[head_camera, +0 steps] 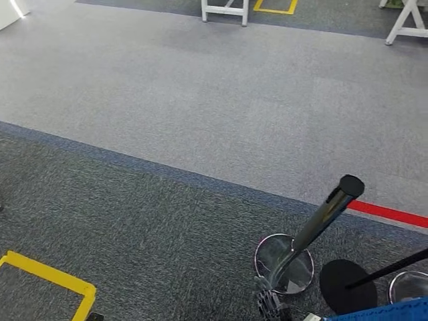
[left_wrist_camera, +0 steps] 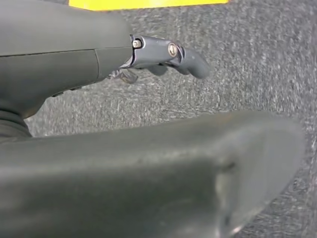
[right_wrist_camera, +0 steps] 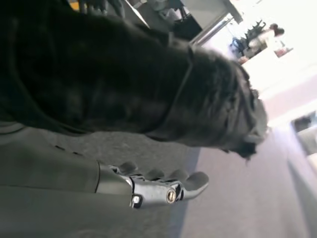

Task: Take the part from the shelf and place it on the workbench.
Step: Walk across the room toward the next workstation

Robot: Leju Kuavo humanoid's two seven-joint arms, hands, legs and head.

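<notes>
Cannot tell where the part lies, nor which way its long axis runs or points. Left hand (left_wrist_camera: 157,52) stretched out nearly straight over dark speckled carpet (left_wrist_camera: 242,74), fingers extended, thumb (left_wrist_camera: 149,173) well apart from them, nothing in its hold. Right hand (right_wrist_camera: 157,188) likewise laid out flat, fingers (right_wrist_camera: 194,181) extended side by side, nothing seen between them, above carpet that turns from dark to pale grey. Just past the left fingertips in the left wrist view, a yellow strip (left_wrist_camera: 149,4) on the floor. From the head view, looking down at floor: dark carpet near, pale carpet (head_camera: 202,87) beyond, a darker band between the two. Low on the right, a chrome post (head_camera: 326,214) with a black cap, leaning up and to the right in the picture from a round chrome base (head_camera: 262,257). Just beside that, a flat black disc (head_camera: 348,286) carrying a thin black pole, then another chrome base (head_camera: 408,286) at the edge. A blue edge (head_camera: 378,311) at the bottom right corner, too cropped to identify. A red line (head_camera: 388,213) behind the post. A yellow tape corner (head_camera: 50,275) at lower left. White frame legs (head_camera: 225,10) far off at the top.
</notes>
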